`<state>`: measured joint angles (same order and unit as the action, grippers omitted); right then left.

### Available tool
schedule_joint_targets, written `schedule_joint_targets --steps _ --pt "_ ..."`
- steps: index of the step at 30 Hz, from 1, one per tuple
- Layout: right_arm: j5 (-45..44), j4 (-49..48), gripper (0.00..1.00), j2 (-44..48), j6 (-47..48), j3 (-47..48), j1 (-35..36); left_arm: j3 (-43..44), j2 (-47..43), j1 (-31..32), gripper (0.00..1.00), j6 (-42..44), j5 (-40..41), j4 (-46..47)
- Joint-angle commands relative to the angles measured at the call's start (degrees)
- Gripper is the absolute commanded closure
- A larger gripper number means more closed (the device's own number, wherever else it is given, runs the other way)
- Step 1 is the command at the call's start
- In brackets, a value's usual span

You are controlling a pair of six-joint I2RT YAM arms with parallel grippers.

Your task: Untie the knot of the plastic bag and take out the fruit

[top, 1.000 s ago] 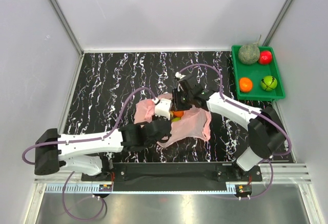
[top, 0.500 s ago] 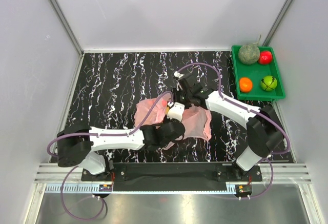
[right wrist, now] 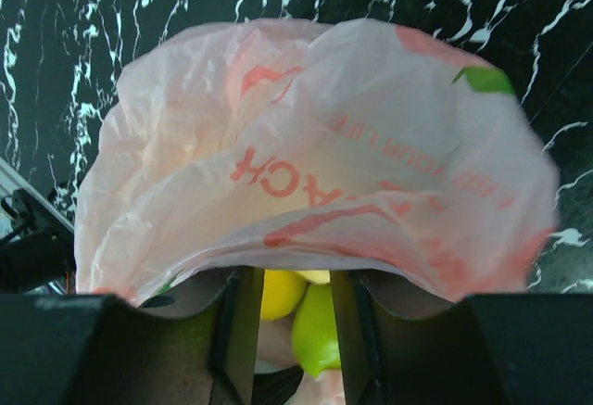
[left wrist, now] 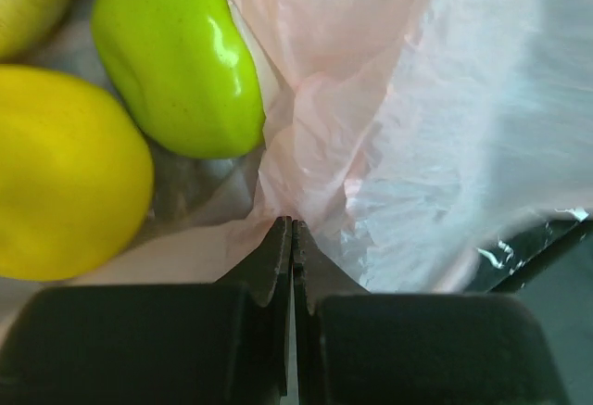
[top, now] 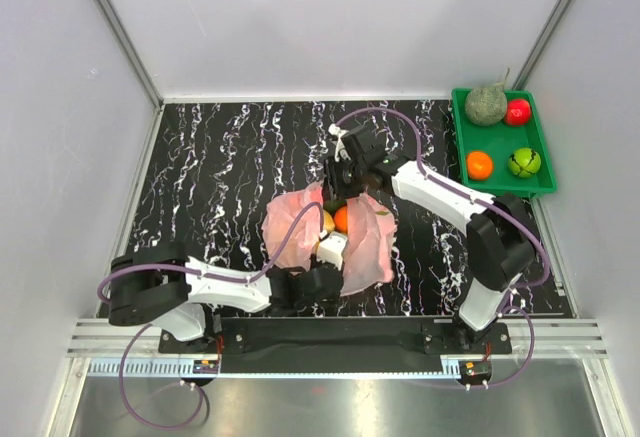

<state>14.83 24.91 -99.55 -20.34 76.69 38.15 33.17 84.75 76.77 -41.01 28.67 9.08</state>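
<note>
The bag lies in the middle of the table, between the two grippers. It is open on top, and the fruit is inside it. From above, an orange fruit shows in the opening. The left wrist view shows a yellow fruit and a green fruit just beside the pink film.

The left gripper is at the near side of the bag. Its jaws are fully closed and hold nothing.

The right gripper is at the far side. Its jaws stand about a third open, and the bag's rim lies across the tips. I cannot tell if they grip it.

Far right there is a green tray with a melon and a red fruit, well apart from the bag.
</note>
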Motion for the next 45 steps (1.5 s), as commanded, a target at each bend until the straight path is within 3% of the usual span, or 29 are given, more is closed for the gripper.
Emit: schedule_joint_targets --steps 1,10,17,22,30,32,33,34,35,38,42,45 --pt "3.4 -1.1 0.59 -2.6 2.1 4.3 -2.8 -0.6 -1.3 1.4 1.0 -3.7 -0.7 7.3" --pt "1.8 2.4 0.58 -7.8 4.3 15.7 -7.1 3.6 1.5 2.5 1.0 -0.9 4.6 8.0" --pt "0.4 10.1 0.57 -11.2 7.1 25.5 -9.2 9.0 2.5 -10.9 1.0 8.7 -1.2 11.1" --pt "1.3 7.5 0.57 -3.8 6.5 15.1 -9.0 13.4 0.1 -14.1 1.0 11.7 -2.9 7.5" --pt "-1.1 5.2 0.55 14.0 2.4 -3.5 -5.8 12.1 -12.7 -13.0 1.0 5.7 -2.6 -0.9" --pt "-2.8 3.8 0.53 17.8 0.6 -6.8 -4.4 12.6 -18.5 -11.9 0.96 6.6 -0.3 -2.9" --pt "-3.9 3.3 0.52 18.9 -0.2 -9.9 -4.2 13.1 -20.1 -11.6 0.92 7.2 0.6 -3.5" --pt "-4.6 2.3 0.51 20.8 -1.6 -11.2 -4.2 13.7 -22.5 -11.6 0.81 8.4 0.8 -5.3" --pt "-5.7 1.9 0.51 21.7 -2.0 -12.4 -4.1 15.9 -23.1 -11.6 0.8 9.1 1.0 -6.6" --pt "-5.9 -0.3 0.49 23.5 -3.5 -17.2 -4.1 22.7 -21.7 -11.6 0.71 11.4 5.2 -15.8" --pt "-5.2 -1.6 0.48 24.0 -4.0 -18.7 -3.6 31.0 -13.7 -12.2 0.73 11.5 10.7 -31.3" --pt "-5.2 -2.0 0.47 24.5 -3.7 -19.3 -3.6 33.6 -10.6 -11.4 0.77 10.2 10.7 -33.8"
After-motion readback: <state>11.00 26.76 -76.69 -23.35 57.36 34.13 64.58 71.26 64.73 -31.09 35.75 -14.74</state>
